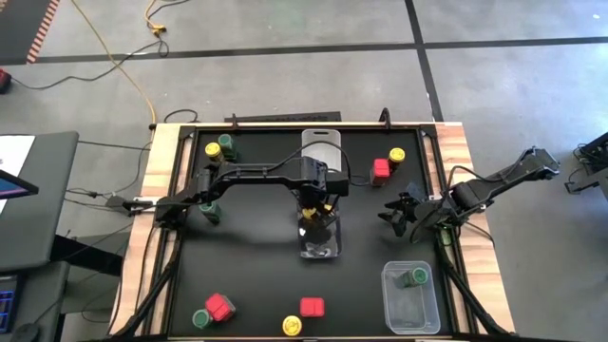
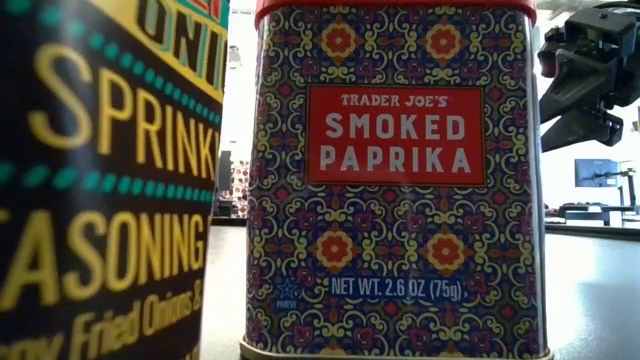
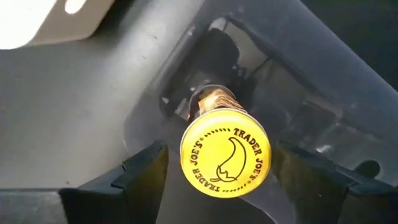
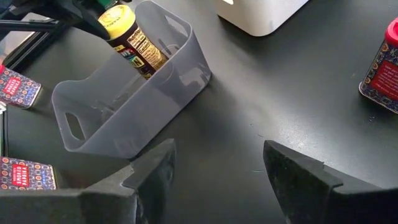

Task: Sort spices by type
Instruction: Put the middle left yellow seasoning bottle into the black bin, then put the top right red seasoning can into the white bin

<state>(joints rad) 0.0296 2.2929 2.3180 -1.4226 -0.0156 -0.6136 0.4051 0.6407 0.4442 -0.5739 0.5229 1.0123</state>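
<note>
A yellow-lidded spice jar (image 3: 226, 154) stands tilted inside a clear bin (image 4: 134, 106) at the table's middle, its base down in the bin and its lid (image 4: 117, 18) above the rim. My left gripper (image 3: 217, 149) points down over it. It is open, one finger on each side of the lid with a gap showing on both sides. My right gripper (image 4: 217, 180) hangs open over bare table at the right (image 1: 399, 211), holding nothing. Red tins, yellow-lidded jars and green-lidded jars stand scattered about the table.
A second clear bin (image 1: 410, 299) at the near right holds a green-lidded jar (image 1: 415, 277). A pale bin (image 1: 321, 147) sits just beyond the middle one. Loose spices: far left (image 1: 218, 146), far right (image 1: 382, 169), near left (image 1: 220, 307), near middle (image 1: 312, 307). A paprika tin (image 2: 395, 180) fills the low view.
</note>
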